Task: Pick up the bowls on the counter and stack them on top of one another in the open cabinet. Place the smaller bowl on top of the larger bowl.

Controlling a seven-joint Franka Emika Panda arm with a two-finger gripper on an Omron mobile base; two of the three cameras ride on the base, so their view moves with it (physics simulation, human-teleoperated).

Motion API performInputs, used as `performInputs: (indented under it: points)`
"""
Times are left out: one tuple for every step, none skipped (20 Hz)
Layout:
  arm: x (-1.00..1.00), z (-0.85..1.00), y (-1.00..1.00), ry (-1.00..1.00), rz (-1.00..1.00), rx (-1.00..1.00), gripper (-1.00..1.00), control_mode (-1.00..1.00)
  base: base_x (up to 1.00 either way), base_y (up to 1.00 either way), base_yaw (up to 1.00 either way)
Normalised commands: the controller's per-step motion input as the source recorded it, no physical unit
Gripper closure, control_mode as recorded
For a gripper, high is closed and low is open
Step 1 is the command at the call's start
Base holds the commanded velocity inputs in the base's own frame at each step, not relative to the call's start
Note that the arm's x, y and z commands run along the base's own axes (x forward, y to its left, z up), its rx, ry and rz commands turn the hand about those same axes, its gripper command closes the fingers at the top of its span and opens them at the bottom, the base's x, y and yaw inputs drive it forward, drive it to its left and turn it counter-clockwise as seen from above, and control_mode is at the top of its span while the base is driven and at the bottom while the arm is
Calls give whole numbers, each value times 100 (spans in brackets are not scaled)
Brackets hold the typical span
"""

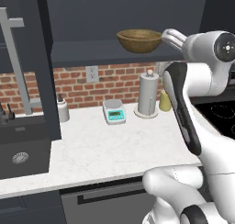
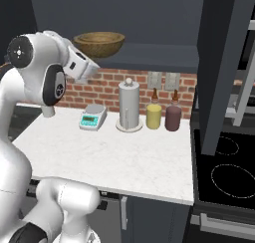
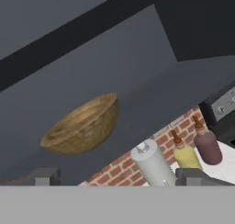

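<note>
Two round brown wooden bowls [image 1: 139,40] seen nested on dark shelf board of charcoal-blue wall cabinet [image 1: 87,53], smaller inside larger, near shelf's front edge. Open shelf room left on bowls' left. Two-finger gripper [image 3: 119,177] held just beside bowls, apart from them, jaws spread wide, nothing gripped. White marble-look counter [image 1: 105,147] below largely bare toward front edge; small scale [image 1: 114,111], paper-towel holder [image 1: 148,94], bottles [image 2: 163,114] ranged along brick wall.
</note>
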Motion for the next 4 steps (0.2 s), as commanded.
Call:
performInputs:
  points:
    - [-76, 0, 0, 14, 8, 0, -100, -100, 0, 0, 0]
    - [-74, 0, 0, 16, 8, 0, -100, -100, 0, 0, 0]
    - [-69, 0, -2, 19, 9, 0, -100, -100, 0, 0, 0]
    - [-63, 0, -3, 23, 9, 0, -100, -100, 0, 0, 0]
